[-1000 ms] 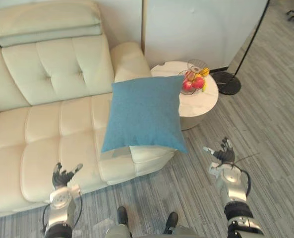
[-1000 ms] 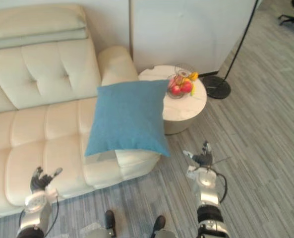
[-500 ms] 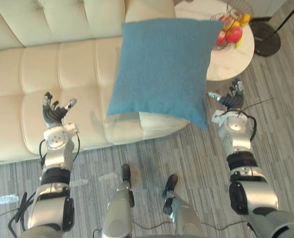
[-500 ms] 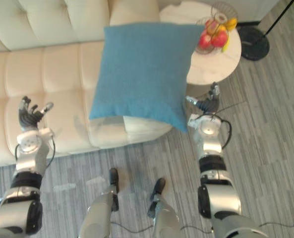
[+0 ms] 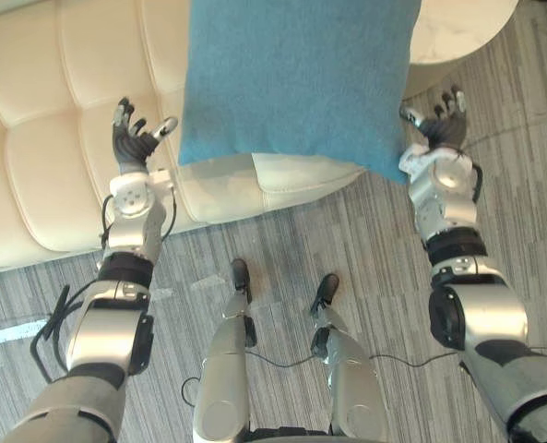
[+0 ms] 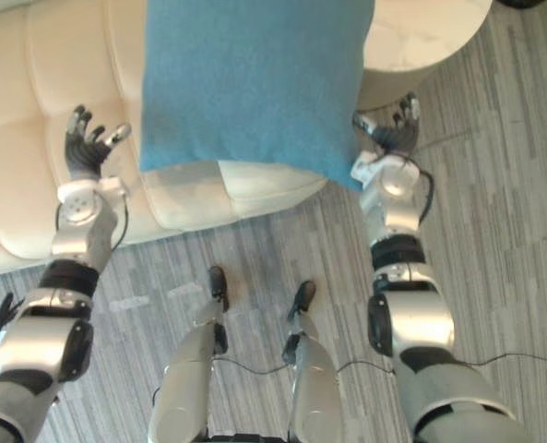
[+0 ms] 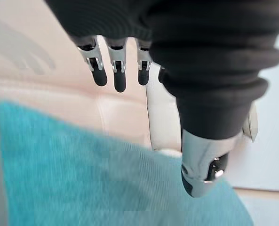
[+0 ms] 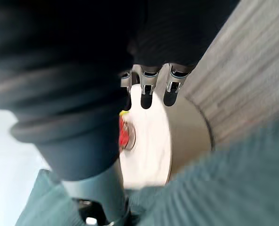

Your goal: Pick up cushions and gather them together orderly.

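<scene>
Left hand [image 5: 133,143] and right hand [image 5: 439,129] are both splayed open, holding nothing, one either side of the square blue fabric cushion [image 5: 296,83]; it's lying on the cream tufted leather sofa [image 5: 42,138].

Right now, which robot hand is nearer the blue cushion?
Right. The right hand is at the right edge of the blue cushion; the left hand stands clear of its left edge.
</scene>
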